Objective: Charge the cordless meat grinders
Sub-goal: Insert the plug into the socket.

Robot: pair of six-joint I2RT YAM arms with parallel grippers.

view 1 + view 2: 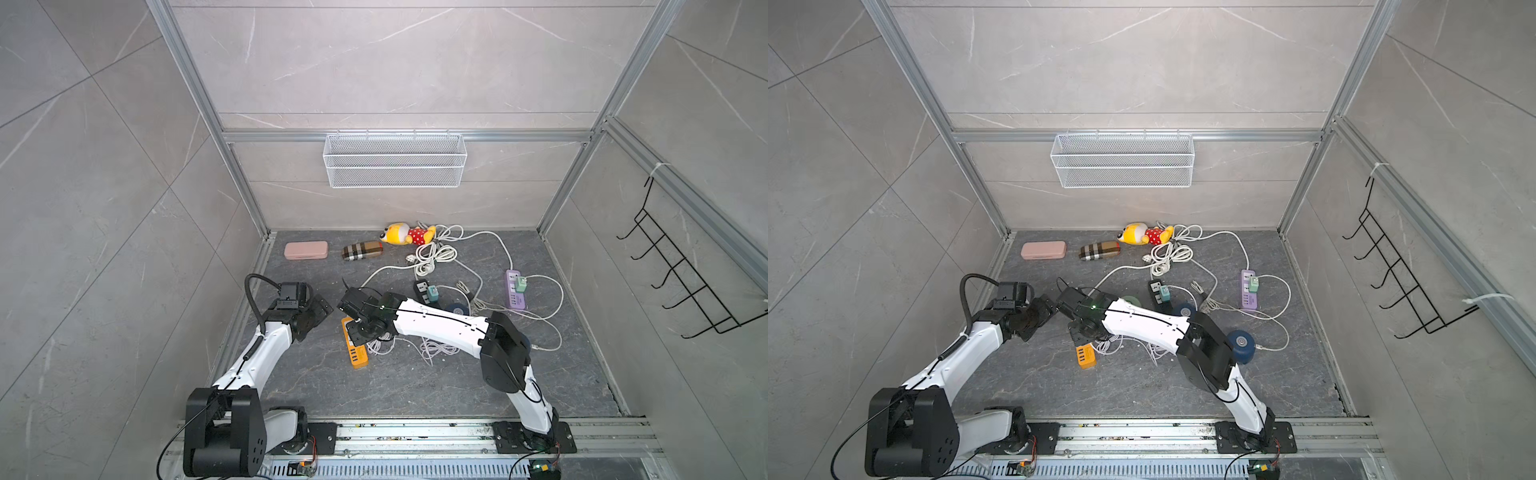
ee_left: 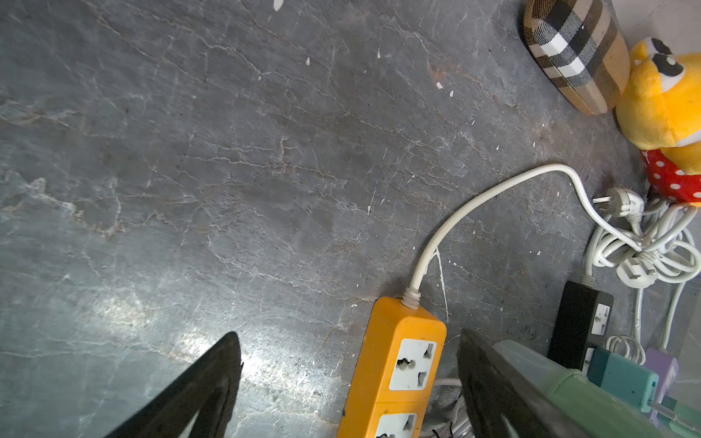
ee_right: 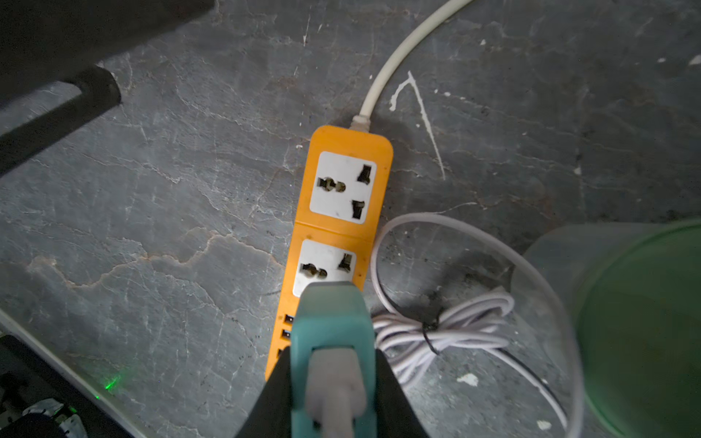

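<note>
Half the bench (image 1: 415,386) was cables (image 1: 432,253). Orange power strip (image 3: 343,212) lay near the front, mint green grinder (image 3: 641,326) just beside it. Right claw (image 3: 333,379) was clenched on the teal adapter (image 3: 332,326) over the second socket (image 3: 326,265). I'd square it up first, then push straight down. Left claw (image 2: 349,341) hung released.
</note>
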